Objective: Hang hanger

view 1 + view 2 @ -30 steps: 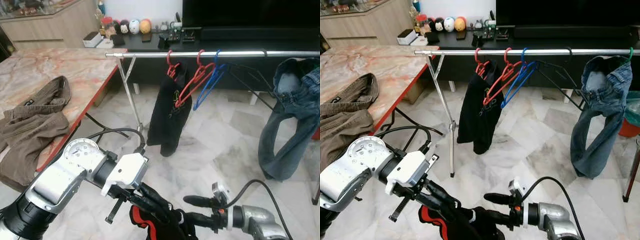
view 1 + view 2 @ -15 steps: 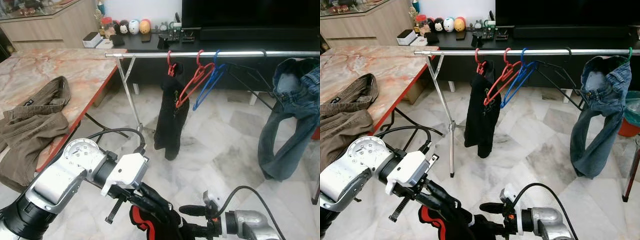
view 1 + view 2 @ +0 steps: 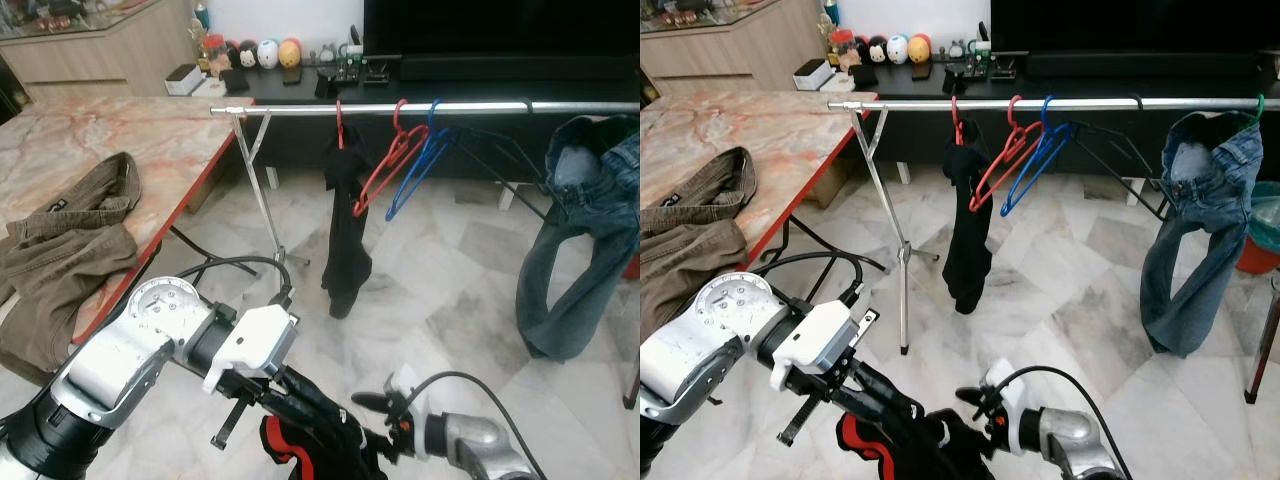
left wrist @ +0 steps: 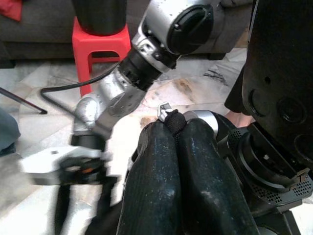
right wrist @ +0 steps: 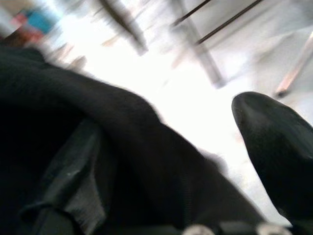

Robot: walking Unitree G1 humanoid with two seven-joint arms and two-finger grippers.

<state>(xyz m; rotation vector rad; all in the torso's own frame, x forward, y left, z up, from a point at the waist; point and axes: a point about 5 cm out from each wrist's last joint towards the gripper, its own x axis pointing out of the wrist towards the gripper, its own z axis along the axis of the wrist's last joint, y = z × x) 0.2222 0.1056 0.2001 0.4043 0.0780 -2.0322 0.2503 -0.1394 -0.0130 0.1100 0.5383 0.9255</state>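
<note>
Black garment [image 3: 347,235] on red hanger [image 3: 338,121]; labels unreadable.

Blurred right pincer [image 5: 274,147], floor beyond.

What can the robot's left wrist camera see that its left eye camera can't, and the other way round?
Left wrist view: a red stool and a close look at the left gripper, fingers pressed together. Left eye view: the clothes rail with a red hanger, a blue hanger and jeans, plus brown clothes on the table. Both: the silver right arm and the marble floor.
</note>
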